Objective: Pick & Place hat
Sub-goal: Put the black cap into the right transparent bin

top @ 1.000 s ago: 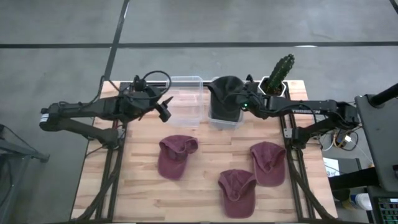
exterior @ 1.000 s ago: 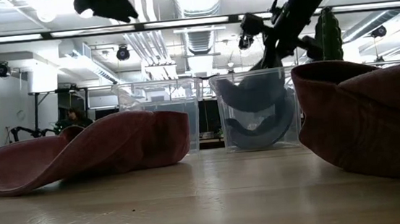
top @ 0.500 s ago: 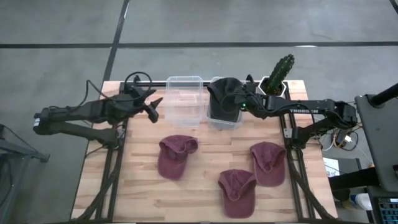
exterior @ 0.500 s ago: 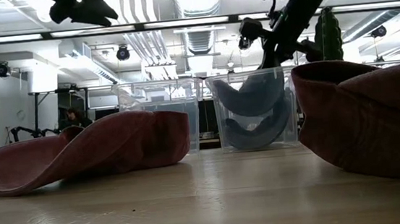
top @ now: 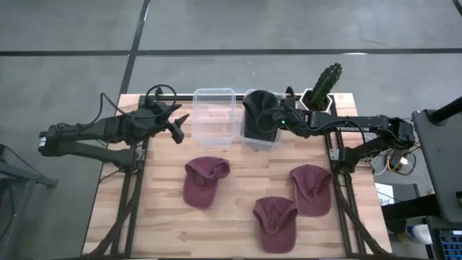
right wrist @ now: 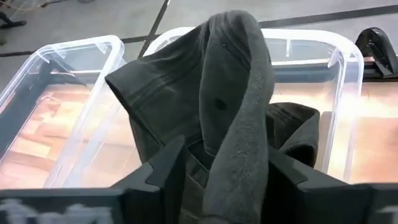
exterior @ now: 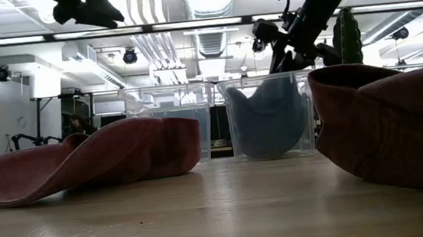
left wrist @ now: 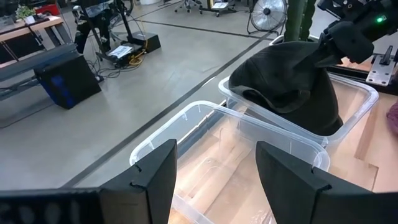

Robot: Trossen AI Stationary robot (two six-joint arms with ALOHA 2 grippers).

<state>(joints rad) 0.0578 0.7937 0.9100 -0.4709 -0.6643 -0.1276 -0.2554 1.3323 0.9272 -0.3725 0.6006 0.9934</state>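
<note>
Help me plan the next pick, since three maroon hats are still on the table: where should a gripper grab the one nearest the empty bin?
Probably the maroon hat is best taken at its crown, from straight above. The crown is bunched into a raised fold toward the empty bin, giving fingers cloth to pinch; the brim lies flat on the table.

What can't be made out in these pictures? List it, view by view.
- High view: the floor of the right bin, covered by the dark hat.
- Low view: the left end effector, cut off by the top edge.
- Low view: the near maroon hat, cut off by the right edge.
</note>
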